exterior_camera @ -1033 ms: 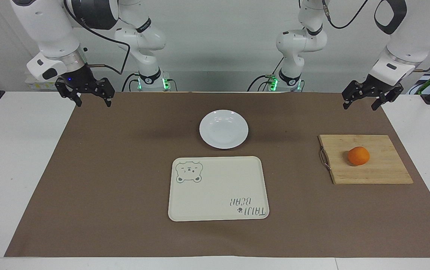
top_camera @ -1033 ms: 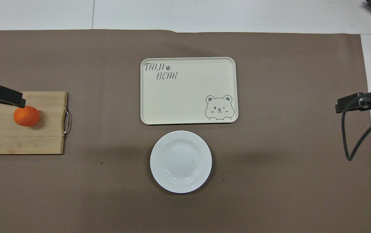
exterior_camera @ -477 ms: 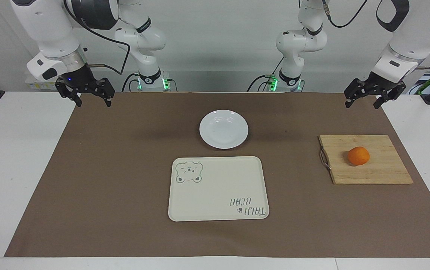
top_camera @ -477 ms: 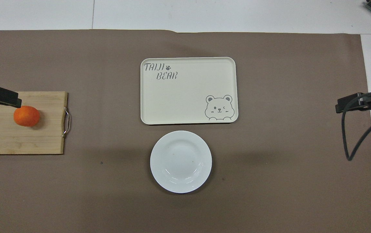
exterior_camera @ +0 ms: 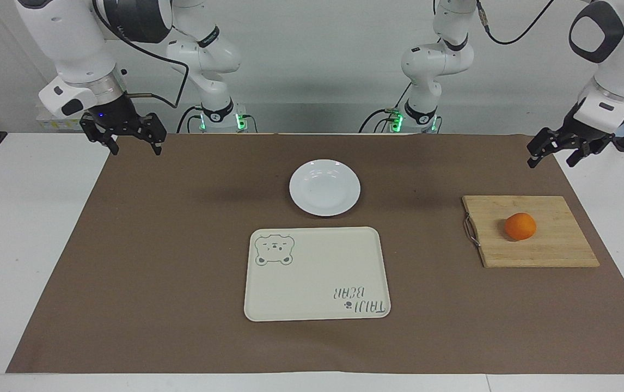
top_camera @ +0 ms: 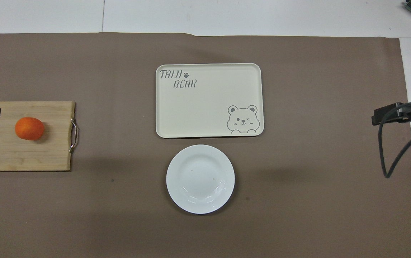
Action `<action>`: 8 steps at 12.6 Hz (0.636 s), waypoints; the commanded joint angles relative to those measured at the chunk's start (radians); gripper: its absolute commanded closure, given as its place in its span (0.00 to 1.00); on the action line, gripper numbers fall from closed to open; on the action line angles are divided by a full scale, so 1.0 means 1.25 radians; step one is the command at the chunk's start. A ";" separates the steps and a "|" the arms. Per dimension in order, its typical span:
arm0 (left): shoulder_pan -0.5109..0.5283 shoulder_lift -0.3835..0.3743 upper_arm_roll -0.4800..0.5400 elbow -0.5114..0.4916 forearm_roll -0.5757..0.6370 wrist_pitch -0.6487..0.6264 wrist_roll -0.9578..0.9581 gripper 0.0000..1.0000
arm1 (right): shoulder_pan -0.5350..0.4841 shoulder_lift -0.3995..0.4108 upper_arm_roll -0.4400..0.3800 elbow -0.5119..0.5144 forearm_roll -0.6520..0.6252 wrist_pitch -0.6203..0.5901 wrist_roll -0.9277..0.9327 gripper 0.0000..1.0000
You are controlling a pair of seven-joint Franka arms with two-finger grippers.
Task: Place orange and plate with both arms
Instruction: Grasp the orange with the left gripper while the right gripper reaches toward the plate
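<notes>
The orange sits on a wooden cutting board toward the left arm's end. The plate lies mid-table, just beside a cream tray and nearer the robots. The left gripper and the right gripper both hang raised by the middle of the mat's left and right edges, jaws apart, holding nothing.

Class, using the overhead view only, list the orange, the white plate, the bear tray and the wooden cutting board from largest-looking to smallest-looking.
1. Bear tray
2. Wooden cutting board, though the picture's edge cuts part of it off, so its rank is unsure
3. White plate
4. Orange
</notes>
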 commanded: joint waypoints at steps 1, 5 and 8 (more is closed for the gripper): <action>0.031 0.007 -0.007 -0.056 0.012 0.076 0.029 0.00 | -0.012 -0.008 0.001 -0.001 -0.008 -0.006 -0.020 0.00; 0.059 0.083 -0.007 -0.084 0.013 0.168 0.032 0.00 | -0.018 -0.013 -0.005 -0.007 0.031 -0.028 -0.026 0.00; 0.090 0.121 -0.007 -0.185 0.013 0.290 0.031 0.00 | -0.017 -0.034 -0.004 -0.047 0.092 -0.019 -0.032 0.00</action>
